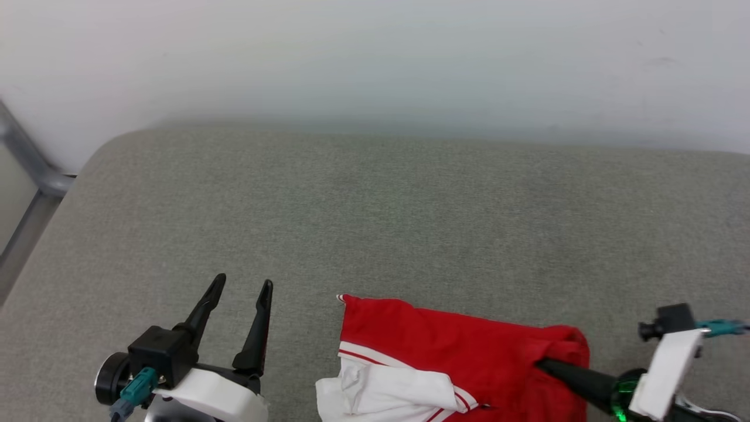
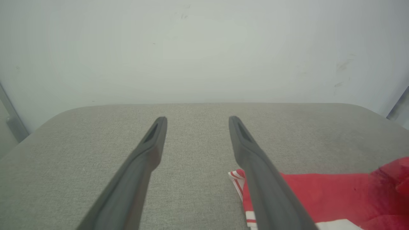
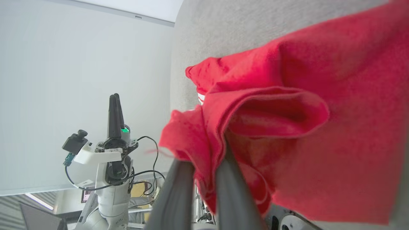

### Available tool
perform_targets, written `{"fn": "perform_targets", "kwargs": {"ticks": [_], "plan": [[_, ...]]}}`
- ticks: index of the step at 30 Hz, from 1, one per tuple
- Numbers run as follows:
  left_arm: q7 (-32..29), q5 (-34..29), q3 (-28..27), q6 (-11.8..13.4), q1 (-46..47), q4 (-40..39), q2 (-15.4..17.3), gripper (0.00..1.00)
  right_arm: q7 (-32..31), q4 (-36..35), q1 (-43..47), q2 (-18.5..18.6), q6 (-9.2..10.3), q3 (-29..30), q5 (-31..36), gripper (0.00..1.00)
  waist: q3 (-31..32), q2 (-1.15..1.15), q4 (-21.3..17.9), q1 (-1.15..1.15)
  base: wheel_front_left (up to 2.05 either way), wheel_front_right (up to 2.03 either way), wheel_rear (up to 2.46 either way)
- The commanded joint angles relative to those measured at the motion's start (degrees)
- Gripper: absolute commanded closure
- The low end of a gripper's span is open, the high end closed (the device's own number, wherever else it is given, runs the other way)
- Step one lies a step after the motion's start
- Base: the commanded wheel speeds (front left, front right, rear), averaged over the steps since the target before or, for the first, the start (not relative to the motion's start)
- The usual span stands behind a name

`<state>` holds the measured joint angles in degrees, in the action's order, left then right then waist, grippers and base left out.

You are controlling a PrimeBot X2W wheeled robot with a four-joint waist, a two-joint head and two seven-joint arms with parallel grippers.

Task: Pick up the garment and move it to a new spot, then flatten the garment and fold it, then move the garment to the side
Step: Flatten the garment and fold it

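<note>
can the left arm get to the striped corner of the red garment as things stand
Probably yes: the left gripper is open, and bare grey cushion lies between it and the striped corner of the garment. The right gripper grips the other end, out of the way.

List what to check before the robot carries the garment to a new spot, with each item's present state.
1. Right gripper shut on the garment: ok, red fabric is pinched between its fingers.
2. Left gripper open and holding nothing: ok.
3. Left gripper apart from the garment: ok, it stands off to the cloth's left.
4. Bare room on the grey cushion beyond the garment: ok.
5. Garment lying flat: not ok, it is bunched at the grip and the white panel is crumpled.
6. No part trailing off the near edge: cannot tell, the head view cuts the garment off.
</note>
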<state>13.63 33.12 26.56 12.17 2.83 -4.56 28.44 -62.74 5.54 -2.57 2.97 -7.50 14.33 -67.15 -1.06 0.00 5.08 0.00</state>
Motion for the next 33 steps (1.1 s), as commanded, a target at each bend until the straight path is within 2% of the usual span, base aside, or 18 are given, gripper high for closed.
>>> {"fn": "perform_targets", "kwargs": {"ticks": [1, 8, 13, 17, 18, 19, 20, 21, 28, 32, 33], "plan": [[-0.1, -0.1, 0.3, -0.3, 1.1, 0.0, -0.3, 0.00, 1.3, 1.0, -0.7, -0.1, 0.03, -3.5, -3.3, 1.00, -0.3, 0.00, 1.1, 0.00, 0.00, 0.00, 0.00], [-0.1, -0.2, 1.3, -1.5, 3.2, 1.0, -1.1, 0.00, 9.6, 5.7, -4.4, -0.1, 0.03, -17.1, -10.3, 1.00, -1.8, 0.00, 4.0, 0.00, 0.00, 0.00, 0.00], [0.0, -0.4, 1.9, -2.5, 4.8, 1.7, -1.6, 0.00, 15.0, 10.5, -7.7, -0.1, 0.02, -25.3, -9.6, 1.00, -3.2, 0.00, 6.1, 0.00, 0.00, 0.00, 0.00], [0.3, -0.2, 1.9, -2.9, 5.4, 2.3, -2.1, 0.00, 18.2, 12.9, -9.3, -0.1, 0.02, -28.8, -9.4, 1.00, -4.0, 0.00, 6.7, 0.00, 0.00, 0.00, 0.00], [0.4, -0.3, 1.8, -2.9, 5.5, 2.5, -2.2, 0.00, 19.0, 13.7, -9.6, -0.1, 0.02, -29.9, -9.8, 0.89, -4.1, 0.00, 6.8, 0.00, 0.00, 0.00, 0.00], [0.5, -0.3, 1.8, -3.0, 5.6, 2.7, -2.4, 0.00, 19.6, 14.3, -9.9, -0.1, 0.02, -31.0, -10.3, 0.57, -4.3, 0.00, 6.8, 0.00, 0.00, 0.00, 0.00], [0.6, -0.3, 1.8, -3.1, 5.6, 2.9, -2.5, 0.00, 20.4, 14.7, -10.4, -0.1, 0.02, -31.8, -10.3, 0.15, -4.4, 0.00, 6.9, 0.00, 0.00, 0.00, 0.00], [0.7, -0.3, 1.8, -3.0, 5.6, 3.1, -2.6, 0.00, 21.2, 15.0, -10.8, -0.1, 0.02, -32.5, -10.3, 0.00, -4.5, 0.00, 6.9, 0.00, 0.00, 0.00, 0.00], [1.0, -0.7, 1.8, -3.4, 5.5, 4.0, -2.7, 0.00, 25.5, 12.7, -12.2, 0.4, 0.02, -35.9, -5.8, 0.00, -3.8, 0.00, 6.0, 0.00, 0.00, 0.00, 0.00], [1.1, -0.7, 2.1, -3.0, 4.7, 4.4, -2.9, 0.00, 34.0, 7.9, -11.3, 3.9, 0.03, -35.7, 3.5, 0.00, -2.4, 0.00, 5.1, 0.00, 0.00, 0.00, 0.00], [1.1, -0.7, 2.1, -3.0, 4.7, 4.4, -2.9, 0.00, 34.0, 7.9, -11.3, 3.9, 0.03, -35.7, 3.5, 0.00, -2.4, 0.00, 5.1, 0.00, 0.00, 0.00, 0.00]]}}
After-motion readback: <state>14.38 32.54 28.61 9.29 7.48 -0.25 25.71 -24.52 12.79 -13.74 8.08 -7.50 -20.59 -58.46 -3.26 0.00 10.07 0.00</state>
